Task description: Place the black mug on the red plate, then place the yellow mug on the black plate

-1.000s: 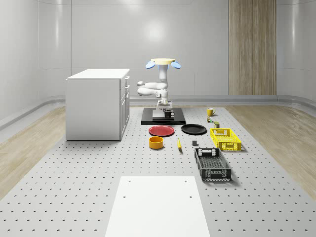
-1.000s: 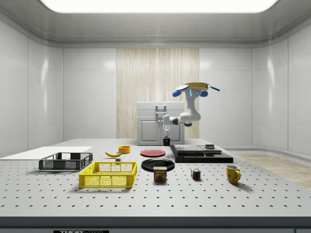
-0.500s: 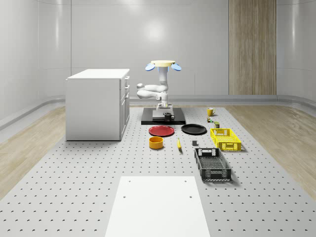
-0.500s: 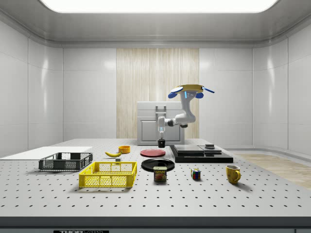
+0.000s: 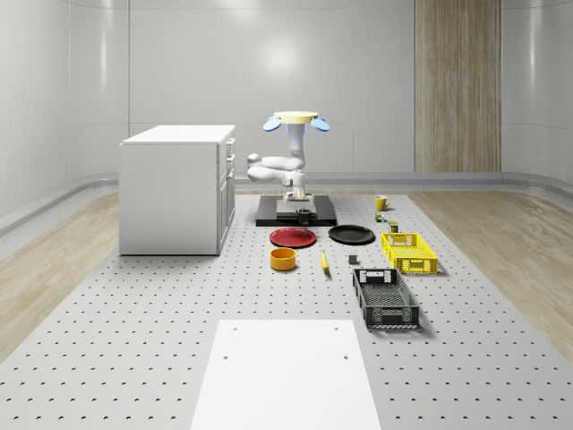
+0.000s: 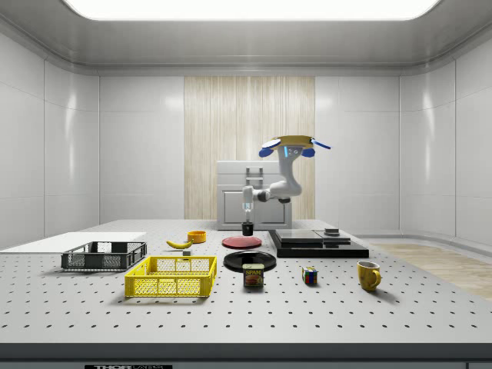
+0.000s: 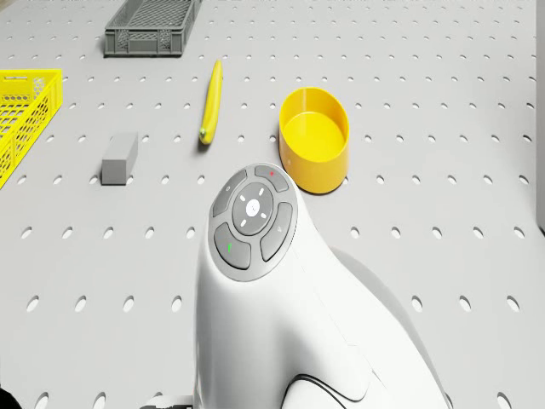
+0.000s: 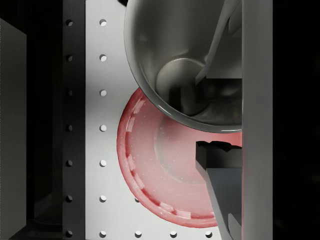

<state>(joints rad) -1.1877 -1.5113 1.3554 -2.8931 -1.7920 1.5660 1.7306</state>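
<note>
Fingers pinch the black mug airborne, just short of the red plate; yellow mug, far beyond it, waits untouched.

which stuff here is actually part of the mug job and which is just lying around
Job: black mug held in the gripper above the table, red plate, yellow mug, black plate.

Lying about: yellow bowl, banana, yellow crate, black crate, Spam can, cube, grey block.
</note>
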